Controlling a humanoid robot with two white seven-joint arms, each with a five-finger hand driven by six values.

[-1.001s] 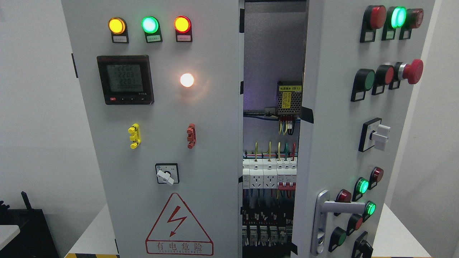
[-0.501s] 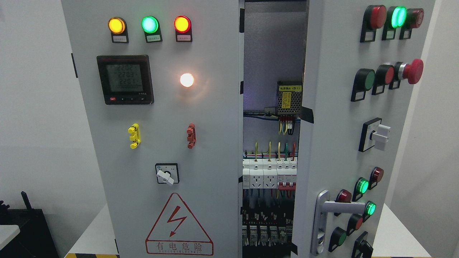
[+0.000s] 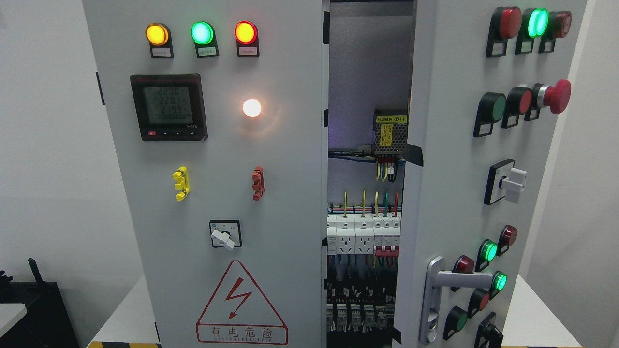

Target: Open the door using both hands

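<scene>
Nothing is shifting between the earlier frames and this one except the digits on the meter [image 3: 169, 107], which are flickering to new readings; both doors are sitting exactly as they were. Neither of my hands is showing in the head view, so I am unable to say whether my fingers are spread, curled or holding anything. I am looking at the cabinet standing on a white table [image 3: 537, 314], and its right door [image 3: 449, 193] is swung out toward me, hinged at the cabinet's right edge, leaving a gap down the middle. The left door [image 3: 217, 232] is staying flush and shut, hinged at the left edge. Through the gap I am seeing breakers and sockets [image 3: 362, 239] in a row with coloured wires above them. Near the right door's lower left corner, the silver lever handle [image 3: 452, 282] is pointing sideways, likely where that door gets pulled. I am judging the task barely begun: the left door is waiting to be drawn open, probably by its free edge beside the gap, since I am spotting no handle on it.
</scene>
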